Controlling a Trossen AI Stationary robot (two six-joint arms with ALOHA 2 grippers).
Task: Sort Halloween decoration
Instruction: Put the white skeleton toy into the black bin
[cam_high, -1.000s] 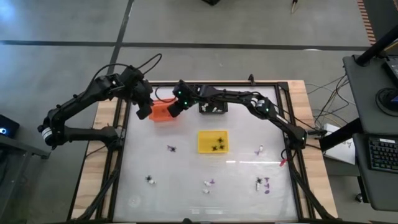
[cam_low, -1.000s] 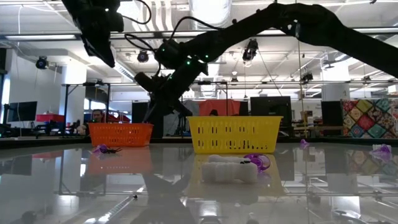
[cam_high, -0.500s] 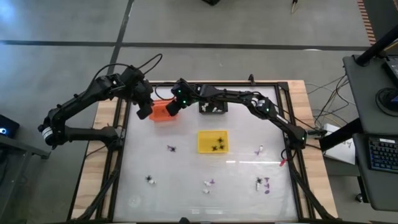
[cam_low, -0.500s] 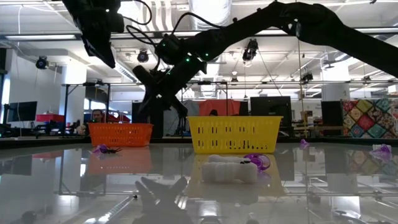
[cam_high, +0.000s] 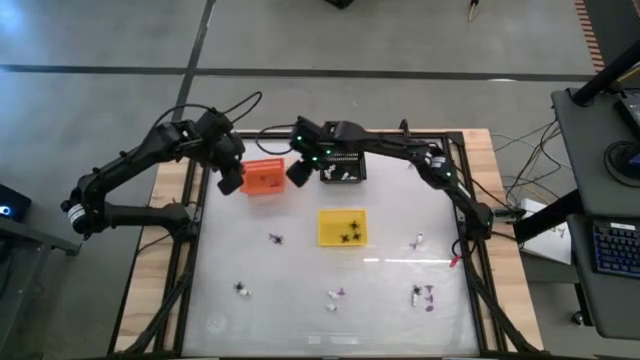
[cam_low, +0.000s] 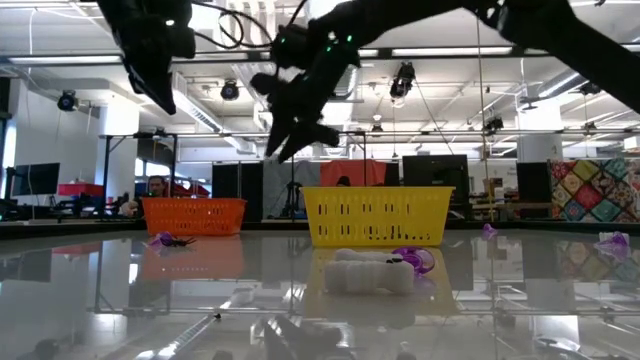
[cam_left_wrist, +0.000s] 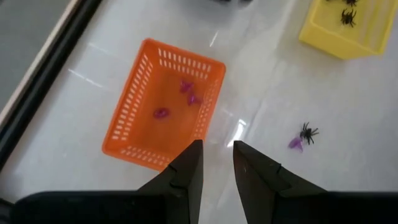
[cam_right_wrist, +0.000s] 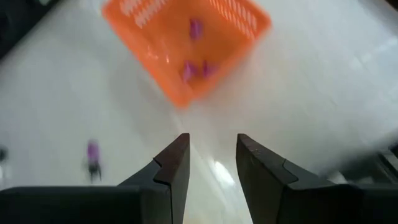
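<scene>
The orange basket (cam_high: 263, 177) stands at the table's far left and holds three purple pieces (cam_left_wrist: 186, 96). My left gripper (cam_left_wrist: 217, 163) hangs open above the basket's left side (cam_high: 232, 182), nothing between its fingers. My right gripper (cam_right_wrist: 213, 158) (cam_high: 297, 174) is open and empty in the air, just right of the orange basket. The black basket (cam_high: 342, 170) holds white pieces. In the yellow basket (cam_high: 342, 227) lie black spiders. A loose spider with a purple piece (cam_left_wrist: 303, 135) lies on the table, and other small pieces (cam_high: 335, 295) rest nearer the front.
More loose pieces lie at the near left (cam_high: 241, 288), the right (cam_high: 418, 240) and the near right (cam_high: 423, 295). A black frame (cam_high: 478, 180) borders the white tabletop. The middle of the table between the baskets and the front pieces is bare.
My right gripper has risen from over the orange basket and drawn back toward the table's right, toward the black basket. Its fingers have opened on the way. The orange basket, partly covered by it before, now shows whole from above.
</scene>
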